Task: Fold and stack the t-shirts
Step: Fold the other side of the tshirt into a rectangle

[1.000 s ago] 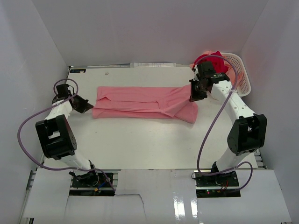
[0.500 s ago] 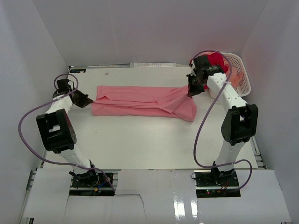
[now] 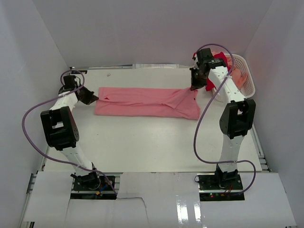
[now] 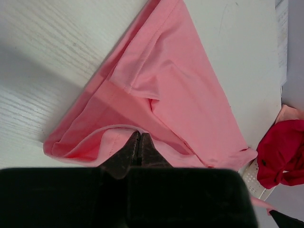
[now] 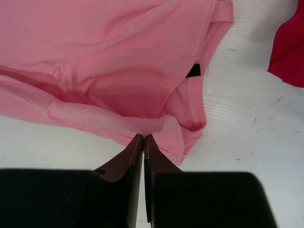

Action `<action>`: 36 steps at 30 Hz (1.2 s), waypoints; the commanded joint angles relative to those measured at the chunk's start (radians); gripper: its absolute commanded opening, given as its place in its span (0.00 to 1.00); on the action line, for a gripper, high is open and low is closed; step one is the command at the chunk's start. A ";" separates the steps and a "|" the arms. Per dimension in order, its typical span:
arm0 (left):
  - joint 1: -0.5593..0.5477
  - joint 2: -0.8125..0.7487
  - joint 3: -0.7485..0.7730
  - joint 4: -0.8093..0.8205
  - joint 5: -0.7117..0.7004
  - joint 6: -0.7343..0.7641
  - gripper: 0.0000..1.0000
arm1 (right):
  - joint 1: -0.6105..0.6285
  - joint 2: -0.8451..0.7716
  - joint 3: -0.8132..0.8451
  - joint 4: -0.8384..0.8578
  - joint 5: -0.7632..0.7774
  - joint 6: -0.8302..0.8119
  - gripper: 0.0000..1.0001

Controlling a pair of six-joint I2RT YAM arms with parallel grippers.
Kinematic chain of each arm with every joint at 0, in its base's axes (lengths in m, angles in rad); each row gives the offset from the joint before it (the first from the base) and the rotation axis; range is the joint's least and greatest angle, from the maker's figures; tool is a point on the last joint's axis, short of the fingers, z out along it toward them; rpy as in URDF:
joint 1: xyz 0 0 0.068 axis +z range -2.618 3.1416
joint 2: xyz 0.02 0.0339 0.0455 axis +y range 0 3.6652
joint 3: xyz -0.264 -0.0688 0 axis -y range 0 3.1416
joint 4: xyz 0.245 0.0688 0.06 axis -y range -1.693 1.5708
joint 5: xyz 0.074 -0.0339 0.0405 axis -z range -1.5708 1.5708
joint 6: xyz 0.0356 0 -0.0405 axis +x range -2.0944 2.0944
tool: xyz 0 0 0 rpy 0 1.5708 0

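Left tool [image 4: 139, 137] and right tool [image 5: 143, 138], each clamped on an end of the pink shirt [image 3: 142, 102], have drawn it farther back across the bench [image 3: 142, 142]

Light: bright, even, diffuse, from above; white walls [image 3: 142, 33] spread it.
Shadows: soft and faint in the top view; one broad grey band on the table [image 4: 33, 66] at 9 o'clock, left wrist view, beside the pink t-shirt [image 4: 180, 95].
Glare: glossy sheet [image 3: 190, 204], 6 o'clock, top view.
Focus: cloth sharp; left gripper [image 4: 139, 137] and right gripper [image 5: 143, 138] bodies, 6 o'clock, flat soft-edged black.
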State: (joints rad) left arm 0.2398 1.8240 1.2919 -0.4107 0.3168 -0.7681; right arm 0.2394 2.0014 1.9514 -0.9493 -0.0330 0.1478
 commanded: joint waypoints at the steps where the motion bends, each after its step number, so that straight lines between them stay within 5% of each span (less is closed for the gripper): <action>1: 0.001 0.001 0.056 0.006 -0.028 -0.002 0.00 | -0.014 0.023 0.072 -0.035 -0.008 -0.011 0.08; 25: 0.001 0.080 0.101 0.013 -0.048 -0.016 0.00 | -0.035 0.238 0.276 -0.020 -0.073 0.013 0.08; 27: 0.001 0.087 0.106 0.018 -0.047 -0.017 0.00 | -0.037 0.249 0.268 0.007 -0.074 0.025 0.22; 32: 0.001 0.098 0.113 0.032 -0.053 -0.025 0.00 | -0.045 0.226 0.195 0.124 -0.061 0.059 0.26; 36: 0.001 0.101 0.126 0.049 -0.045 -0.023 0.08 | -0.046 0.186 0.150 0.228 -0.035 0.102 0.45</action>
State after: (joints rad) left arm 0.2398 1.9465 1.3754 -0.3939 0.2779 -0.7876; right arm 0.2012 2.2467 2.1262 -0.8391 -0.0818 0.2119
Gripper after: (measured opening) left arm 0.062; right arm 0.431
